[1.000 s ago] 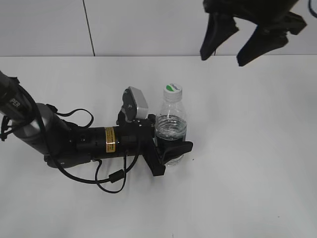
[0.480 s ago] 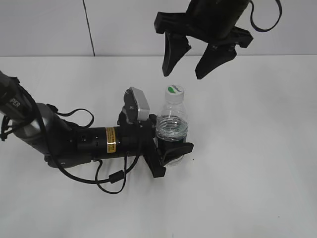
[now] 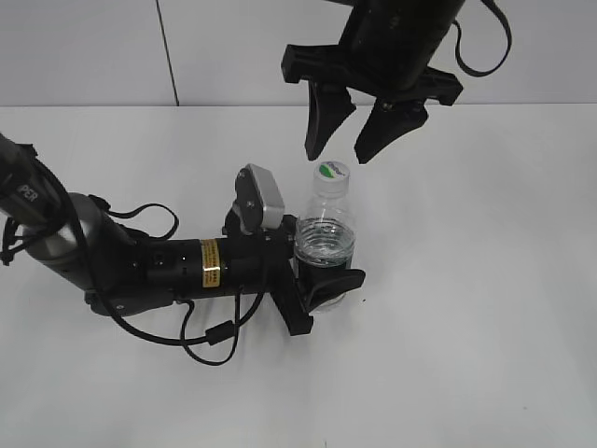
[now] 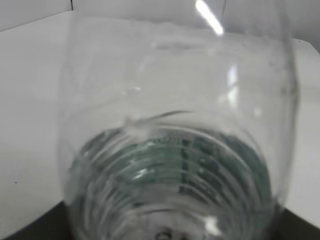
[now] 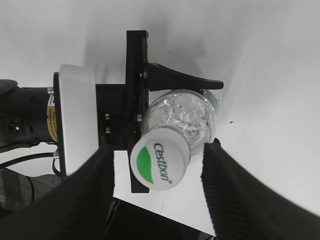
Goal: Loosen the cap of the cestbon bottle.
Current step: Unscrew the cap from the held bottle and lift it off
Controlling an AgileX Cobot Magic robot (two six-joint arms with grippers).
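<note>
The cestbon bottle (image 3: 326, 238), clear with a ribbed body, stands upright on the white table. My left gripper (image 3: 322, 280) is shut on its lower body; the bottle (image 4: 170, 150) fills the left wrist view. The white cap (image 3: 331, 171) with a green mark sits on the neck. My right gripper (image 3: 340, 149) hangs open just above the cap, fingers apart and not touching it. In the right wrist view the cap (image 5: 160, 157) lies between the two open fingers (image 5: 157, 175).
The left arm (image 3: 140, 266) lies along the table (image 3: 485, 280) at the left with a loose cable (image 3: 210, 341) beside it. A grey wall with a vertical seam (image 3: 166, 51) stands at the back.
My right gripper has moved left and down from the upper right until it hangs over the cap. The left gripper and the bottle have stayed still.
</note>
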